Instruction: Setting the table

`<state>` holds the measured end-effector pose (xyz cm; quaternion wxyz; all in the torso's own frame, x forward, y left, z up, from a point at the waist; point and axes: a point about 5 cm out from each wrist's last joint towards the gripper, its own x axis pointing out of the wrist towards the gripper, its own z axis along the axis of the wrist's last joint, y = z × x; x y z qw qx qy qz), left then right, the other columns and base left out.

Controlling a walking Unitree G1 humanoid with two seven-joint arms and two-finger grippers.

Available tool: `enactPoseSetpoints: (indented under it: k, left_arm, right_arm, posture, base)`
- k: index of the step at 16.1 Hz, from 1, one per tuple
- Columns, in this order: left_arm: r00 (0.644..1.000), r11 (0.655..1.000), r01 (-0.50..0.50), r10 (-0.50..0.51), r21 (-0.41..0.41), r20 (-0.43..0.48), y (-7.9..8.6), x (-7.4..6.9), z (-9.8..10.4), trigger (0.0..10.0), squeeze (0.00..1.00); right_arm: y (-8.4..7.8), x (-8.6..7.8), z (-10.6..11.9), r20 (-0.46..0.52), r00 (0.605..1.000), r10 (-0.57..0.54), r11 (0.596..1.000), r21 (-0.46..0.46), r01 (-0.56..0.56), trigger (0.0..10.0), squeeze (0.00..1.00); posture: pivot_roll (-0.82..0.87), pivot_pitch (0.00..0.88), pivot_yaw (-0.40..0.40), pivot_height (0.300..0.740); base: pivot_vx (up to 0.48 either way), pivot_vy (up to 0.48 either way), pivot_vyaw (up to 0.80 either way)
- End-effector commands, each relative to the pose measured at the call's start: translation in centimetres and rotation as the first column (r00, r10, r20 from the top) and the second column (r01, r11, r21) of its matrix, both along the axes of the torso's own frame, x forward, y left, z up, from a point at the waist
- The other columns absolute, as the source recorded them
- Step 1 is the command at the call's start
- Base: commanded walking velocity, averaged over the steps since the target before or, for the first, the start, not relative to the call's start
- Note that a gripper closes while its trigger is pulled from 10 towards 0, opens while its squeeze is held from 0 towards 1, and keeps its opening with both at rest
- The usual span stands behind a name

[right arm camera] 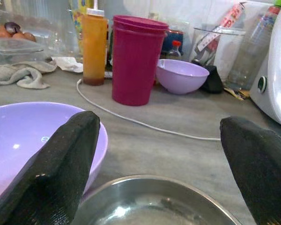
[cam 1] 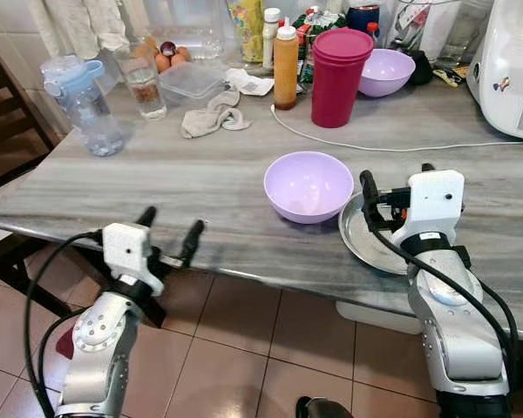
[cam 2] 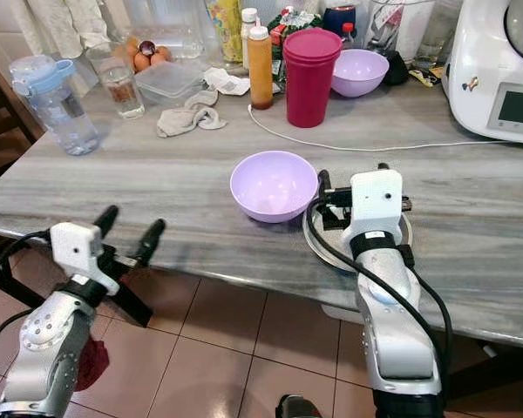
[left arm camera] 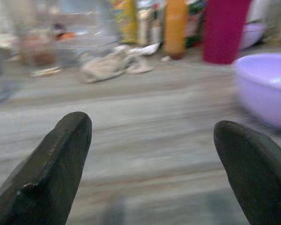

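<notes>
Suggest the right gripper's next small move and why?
Probably lower the right gripper a little and close on the near rim of the steel plate. Its fingers are spread open above the plate, which lies flat near the table edge, beside the near lilac bowl. The left gripper hovers open off the table edge, holding nothing.

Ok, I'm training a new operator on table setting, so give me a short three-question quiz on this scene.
1. True or false: the right hand grips the near lilac bowl.
2. What lies under the right hand? A) metal plate B) grey cloth C) white cable
3. Fill in: the left hand hovers open at the table's near ____.

Key: 1 false, it is open above the plate; 2 A; 3 edge.
</notes>
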<state>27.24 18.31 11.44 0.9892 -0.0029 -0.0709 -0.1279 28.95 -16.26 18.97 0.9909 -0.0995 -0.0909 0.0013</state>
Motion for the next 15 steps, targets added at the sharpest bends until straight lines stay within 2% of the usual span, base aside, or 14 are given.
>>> enactPoseSetpoints:
  k: [1,3,6,9,12,15]
  left_arm:
    - [0.998,0.998,-0.065,0.065,0.026,-0.014,0.7,0.1,-0.3,10.0,0.0]
    - [0.984,0.984,-0.172,0.174,0.048,-0.048,1.2,0.7,-0.7,10.0,0.0]
    - [0.978,0.978,-0.203,0.205,0.053,-0.041,1.1,1.2,-0.5,10.0,0.0]
    - [0.967,0.965,-0.253,0.255,0.067,-0.029,1.0,2.1,0.0,10.0,0.0]
    - [0.963,0.961,-0.266,0.268,0.07,-0.027,0.9,2.2,0.2,10.0,0.0]
    - [0.963,0.962,-0.264,0.267,0.073,-0.031,0.7,2.3,0.1,10.0,0.0]
  right_arm:
    - [0.2,0.0,0.1,0.008,1.0,0.005,1.0,0.007,-0.005,10.0,0.0]
    - [0.0,0.3,0.0,-0.003,1.0,-0.01,1.0,0.025,0.01,10.0,0.0]
    - [-0.3,0.3,0.0,0.006,1.0,-0.016,1.0,0.024,0.016,10.0,0.0]
    - [-0.1,0.3,0.1,0.017,1.0,-0.01,1.0,0.021,0.009,10.0,0.0]
    - [-0.2,0.3,0.2,0.019,1.0,-0.016,1.0,0.025,0.015,10.0,0.0]
    - [-0.2,0.3,0.1,0.02,1.0,-0.019,0.999,0.028,0.018,10.0,0.0]
  posture:
    - [-0.15,0.089,0.051,0.74]
    - [-0.15,0.081,0.052,0.74]
    - [-0.15,0.074,0.053,0.74]
    - [-0.15,0.07,0.056,0.74]
    - [-0.15,0.07,0.058,0.74]
    - [-0.15,0.072,0.058,0.74]
  base:
    - [0.0,0.0,-0.76]
    - [0.0,0.0,-0.74]
    - [0.0,0.0,-0.72]
    - [0.0,0.0,0.0]
    - [0.0,0.0,0.0]
    - [-0.304,0.0,0.0]
